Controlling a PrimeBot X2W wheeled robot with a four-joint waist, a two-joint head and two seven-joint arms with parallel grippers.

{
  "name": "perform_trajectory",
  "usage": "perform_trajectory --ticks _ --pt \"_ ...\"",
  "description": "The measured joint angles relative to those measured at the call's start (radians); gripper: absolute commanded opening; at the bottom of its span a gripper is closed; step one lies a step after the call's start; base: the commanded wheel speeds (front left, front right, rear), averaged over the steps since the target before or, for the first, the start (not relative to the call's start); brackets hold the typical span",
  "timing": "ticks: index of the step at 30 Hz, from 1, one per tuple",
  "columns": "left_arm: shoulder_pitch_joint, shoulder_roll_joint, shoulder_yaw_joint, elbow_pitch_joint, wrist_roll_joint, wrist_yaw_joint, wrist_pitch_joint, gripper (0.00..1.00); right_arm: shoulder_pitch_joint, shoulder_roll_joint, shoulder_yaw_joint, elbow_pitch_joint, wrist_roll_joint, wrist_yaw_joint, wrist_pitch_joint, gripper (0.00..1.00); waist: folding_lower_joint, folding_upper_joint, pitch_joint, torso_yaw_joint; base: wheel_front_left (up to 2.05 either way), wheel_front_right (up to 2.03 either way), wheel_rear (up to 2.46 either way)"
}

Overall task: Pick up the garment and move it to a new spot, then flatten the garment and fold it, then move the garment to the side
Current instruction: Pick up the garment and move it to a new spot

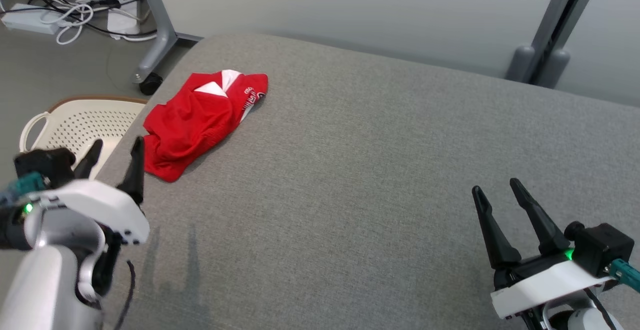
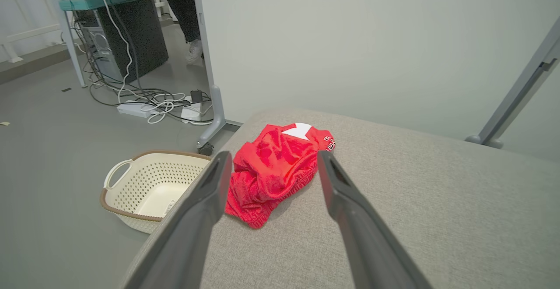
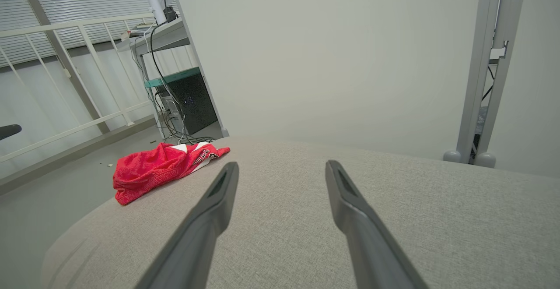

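Note:
The garment is a crumpled red piece with white patches, lying near the left edge of the grey cushioned surface. My left gripper is open just short of the garment's near end, with nothing between its fingers. From the left wrist, the garment lies ahead between the two spread fingers. My right gripper stands open at the lower right, far from the cloth. In the right wrist view the garment lies off to the left of that gripper.
A cream perforated basket sits on the floor left of the surface; it also appears in the left wrist view. Cables and a power strip lie on the floor behind. A wheeled grey frame leg stands near the corner.

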Motion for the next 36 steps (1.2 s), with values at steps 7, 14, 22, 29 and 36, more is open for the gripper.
perform_trajectory --ticks 7,14,22,29,36 --pt "-0.246 0.097 0.073 0.118 -0.092 -0.013 0.193 1.0 -0.095 -0.02 0.018 -0.018 -0.012 0.0 0.006 1.0 0.0 0.0 0.102 -0.062 0.0 0.0 0.0" --pt "-0.416 0.174 0.092 0.316 -0.112 -0.036 0.247 1.0 -0.174 -0.028 0.017 -0.027 -0.016 0.0 0.007 1.0 0.0 0.0 0.209 -0.15 0.0 0.0 0.0" --pt "-0.53 0.23 0.142 0.589 -0.143 -0.035 0.226 1.0 -0.23 -0.032 0.027 -0.04 -0.022 0.0 0.009 1.0 -0.0001 0.0 0.306 -0.253 0.0 0.0 0.0" --pt "-0.532 0.223 0.125 0.749 -0.143 -0.019 0.28 1.0 -0.237 -0.019 0.029 -0.031 -0.022 0.0 -0.005 1.0 0.0 0.0 0.355 -0.323 0.0 0.0 0.0" --pt "-0.531 0.236 0.108 0.812 -0.146 -0.031 0.31 0.73 -0.237 -0.016 0.028 -0.014 -0.021 0.0 -0.014 1.0 0.0 0.0 0.351 -0.336 0.0 0.0 0.0"
